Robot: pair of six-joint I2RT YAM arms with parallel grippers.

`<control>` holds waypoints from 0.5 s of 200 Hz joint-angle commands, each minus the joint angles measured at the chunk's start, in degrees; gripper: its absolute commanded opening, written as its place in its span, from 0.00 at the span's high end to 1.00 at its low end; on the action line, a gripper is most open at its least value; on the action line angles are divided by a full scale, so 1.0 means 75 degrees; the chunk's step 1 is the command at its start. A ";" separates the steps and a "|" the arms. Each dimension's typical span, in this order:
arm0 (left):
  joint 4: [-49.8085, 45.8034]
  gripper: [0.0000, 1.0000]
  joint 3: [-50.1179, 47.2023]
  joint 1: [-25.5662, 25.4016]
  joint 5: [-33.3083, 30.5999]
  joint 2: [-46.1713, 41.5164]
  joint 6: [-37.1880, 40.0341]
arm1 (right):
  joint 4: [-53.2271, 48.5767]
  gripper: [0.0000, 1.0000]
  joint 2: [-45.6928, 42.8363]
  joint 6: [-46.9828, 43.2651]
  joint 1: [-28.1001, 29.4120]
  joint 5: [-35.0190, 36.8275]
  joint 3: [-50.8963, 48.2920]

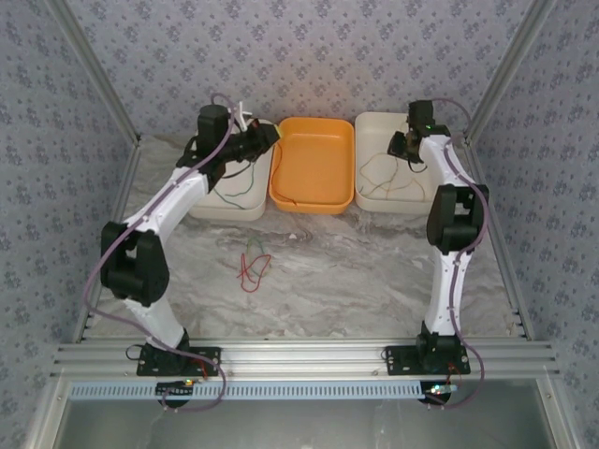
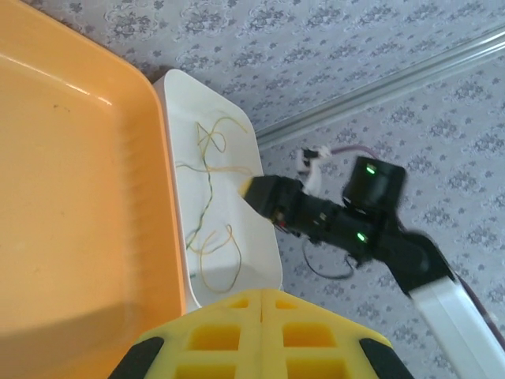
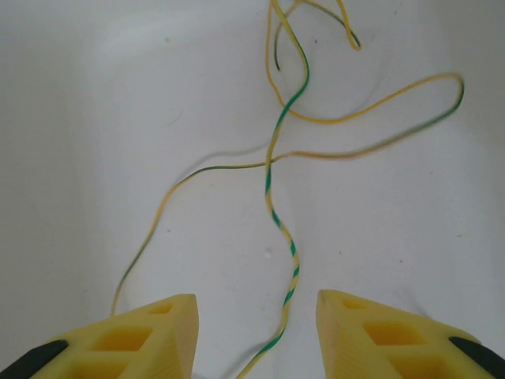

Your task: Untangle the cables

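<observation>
At far right, a white tray [image 1: 379, 131] holds yellow-green cables [image 3: 268, 166] beneath the spread right gripper [image 3: 256, 332]; the left gripper [image 2: 262, 304], pressed together, hovers by the orange tray [image 2: 79, 197].

Orange tray [image 1: 314, 159] sits between left white tray [image 1: 227, 210] and right white tray [image 1: 374, 126], side by side at far end of marble-look table [image 1: 328, 281]. Floral grey wallpaper [image 1: 328, 56] all around; aluminium rail [image 1: 309, 355] along near edge.

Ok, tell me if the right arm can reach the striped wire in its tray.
Probably yes: the open right gripper hangs over the wire, which lies bare on the tray floor between its fingers.
</observation>
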 commanded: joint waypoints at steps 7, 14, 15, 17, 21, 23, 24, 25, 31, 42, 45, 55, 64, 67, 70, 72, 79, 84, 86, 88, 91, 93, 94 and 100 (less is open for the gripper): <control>0.0396 1.00 0.1534 -0.0085 0.0245 0.1186 0.0005 | 0.0769 0.54 -0.1657 -0.0077 0.0286 0.0130 -0.0992; 0.0414 1.00 0.1772 -0.0107 0.0245 0.1514 0.0054 | 0.0898 0.54 -0.1990 -0.0072 0.0366 0.0156 -0.1297; 0.0415 1.00 0.1811 -0.0108 0.0245 0.1556 0.0061 | 0.0921 0.54 -0.2040 -0.0069 0.0374 0.0155 -0.1356; 0.0417 1.00 0.1879 -0.0109 0.0245 0.1654 0.0070 | 0.0950 0.54 -0.2125 -0.0069 0.0401 0.0163 -0.1467; 0.0408 1.00 0.2018 -0.0120 0.0246 0.1843 0.0100 | 0.1015 0.54 -0.2325 -0.0049 0.0443 0.0156 -0.1660; 0.0406 1.00 0.2080 -0.0120 0.0245 0.1931 0.0112 | 0.1046 0.54 -0.2419 -0.0035 0.0462 0.0160 -0.1763; 0.0406 1.00 0.2112 -0.0121 0.0245 0.1975 0.0120 | 0.1071 0.54 -0.2466 -0.0027 0.0487 0.0163 -0.1817; 0.0406 1.00 0.2146 -0.0121 0.0245 0.2026 0.0118 | 0.1083 0.54 -0.2513 -0.0023 0.0499 0.0170 -0.1874; 0.0431 1.00 0.2361 -0.0106 0.0267 0.2283 0.0116 | 0.1231 0.54 -0.2799 0.0015 0.0572 0.0172 -0.2214; 0.0466 1.00 0.2789 -0.0109 0.0322 0.2850 0.0028 | 0.1494 0.54 -0.3311 0.0087 0.0714 0.0142 -0.2816; 0.0457 1.00 0.2926 -0.0106 0.0366 0.3011 -0.0011 | 0.1535 0.54 -0.3433 0.0106 0.0764 0.0158 -0.2952; 0.0430 1.00 0.3489 -0.0109 0.0511 0.3539 -0.0204 | 0.1692 0.54 -0.3831 0.0169 0.0882 0.0194 -0.3406; 0.0428 1.00 0.3927 -0.0131 0.0636 0.3997 -0.0478 | 0.1828 0.54 -0.4133 0.0205 0.0979 0.0206 -0.3760; 0.0405 1.00 0.4088 -0.0147 0.0667 0.4135 -0.0563 | 0.1844 0.54 -0.4214 0.0214 0.1005 0.0229 -0.3874; 0.0342 1.00 0.4256 -0.0163 0.0702 0.4274 -0.0631 | 0.1871 0.54 -0.4305 0.0243 0.1028 0.0246 -0.3981; 0.0287 1.00 0.4356 -0.0175 0.0711 0.4370 -0.0674 | 0.1896 0.54 -0.4356 0.0258 0.1036 0.0256 -0.4048; 0.0016 1.00 0.4763 -0.0246 0.0720 0.4665 -0.0727 | 0.1977 0.54 -0.4539 0.0312 0.1069 0.0227 -0.4279; -0.0247 1.00 0.5064 -0.0298 0.0696 0.4861 -0.0703 | 0.2034 0.54 -0.4666 0.0359 0.1080 0.0209 -0.4428; -0.0352 1.00 0.5206 -0.0326 0.0677 0.4927 -0.0675 | 0.2060 0.54 -0.4718 0.0372 0.1082 0.0211 -0.4482; -0.0487 1.00 0.5320 -0.0354 0.0658 0.5014 -0.0647 | 0.2075 0.54 -0.4773 0.0378 0.1088 0.0206 -0.4549; -0.0705 1.00 0.5538 -0.0387 0.0632 0.5133 -0.0603 | 0.2094 0.54 -0.4839 0.0390 0.1094 0.0210 -0.4624; -0.0833 1.00 0.5682 -0.0413 0.0608 0.5214 -0.0585 | 0.2107 0.54 -0.4879 0.0397 0.1097 0.0212 -0.4666; -0.0888 1.00 0.5759 -0.0431 0.0602 0.5246 -0.0574 | 0.2111 0.54 -0.4897 0.0400 0.1097 0.0218 -0.4693; -0.1280 1.00 0.6182 -0.0497 0.0561 0.5520 -0.0501 | 0.2126 0.54 -0.4995 0.0403 0.1122 0.0230 -0.4801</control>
